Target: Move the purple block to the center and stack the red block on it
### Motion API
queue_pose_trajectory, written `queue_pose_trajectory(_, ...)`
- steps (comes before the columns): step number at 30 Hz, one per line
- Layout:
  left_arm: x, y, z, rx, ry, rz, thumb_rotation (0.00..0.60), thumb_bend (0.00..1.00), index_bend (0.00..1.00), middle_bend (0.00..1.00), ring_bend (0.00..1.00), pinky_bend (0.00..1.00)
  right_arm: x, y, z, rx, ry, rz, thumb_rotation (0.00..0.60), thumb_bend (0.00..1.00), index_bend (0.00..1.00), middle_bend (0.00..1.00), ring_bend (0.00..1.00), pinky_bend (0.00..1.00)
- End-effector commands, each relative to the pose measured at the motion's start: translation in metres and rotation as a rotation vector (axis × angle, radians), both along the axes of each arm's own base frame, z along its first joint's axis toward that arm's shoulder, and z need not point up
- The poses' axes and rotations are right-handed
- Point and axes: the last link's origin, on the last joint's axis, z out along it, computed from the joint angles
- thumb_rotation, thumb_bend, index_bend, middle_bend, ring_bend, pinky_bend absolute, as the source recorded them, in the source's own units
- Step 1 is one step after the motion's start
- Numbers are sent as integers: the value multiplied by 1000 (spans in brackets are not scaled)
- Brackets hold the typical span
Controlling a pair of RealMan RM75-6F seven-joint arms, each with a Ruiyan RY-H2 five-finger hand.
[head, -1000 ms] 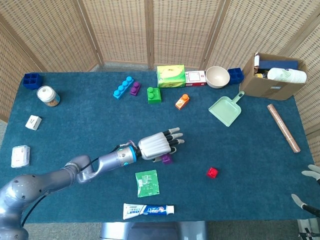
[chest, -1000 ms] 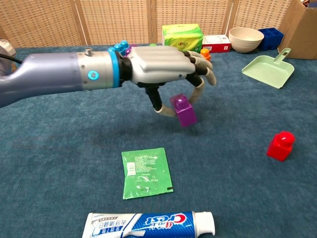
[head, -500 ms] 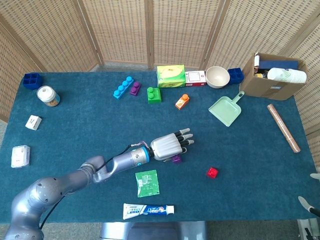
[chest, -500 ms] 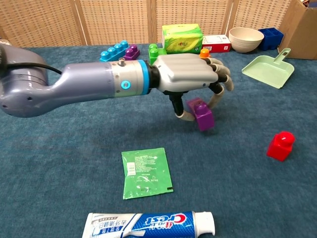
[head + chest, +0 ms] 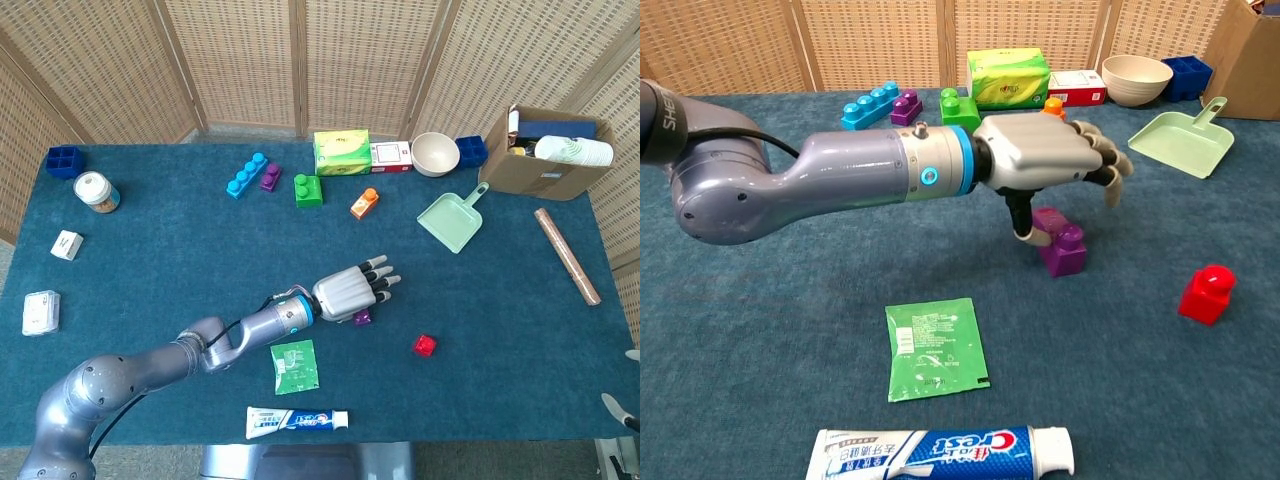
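Green packet lies at the left; past it, the left hand has carried the purple block rightward and set it on the cloth near the center, thumb touching it, fingers spread above. Red block waits right. Right hand barely visible.

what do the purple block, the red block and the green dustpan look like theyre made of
Purple block: apparently moulded plastic, with a smooth, slightly shiny face and a stud on top. Red block: likely the same plastic, glossy, with a rounded stud. Green dustpan: probably matte plastic, a uniform pale green, pan and handle moulded as one thin piece.
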Motion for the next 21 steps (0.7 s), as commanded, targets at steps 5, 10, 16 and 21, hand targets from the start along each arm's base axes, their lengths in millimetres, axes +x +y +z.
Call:
queue_pose_trajectory(5,-4,10,31,31,-73,30,600,330,208,31,0,0,3,-6,3,7,11,19,600,99,355,263,0,62)
queue_pose_trajectory(10,-24,14,67,50,-140,88,600,330,209,33,0,0,7,-14,2,34,9,40,600,100,356,264,0,62)
queue_pose_trajectory(16,-74,7,124,80,-237,219,600,330,207,37,0,0,23,-36,-4,127,23,114,600,97,356,264,7,78)
queue_pose_trajectory(21,-119,-12,166,143,-214,264,600,329,213,37,0,0,41,-57,-12,209,31,182,600,99,370,265,11,87)
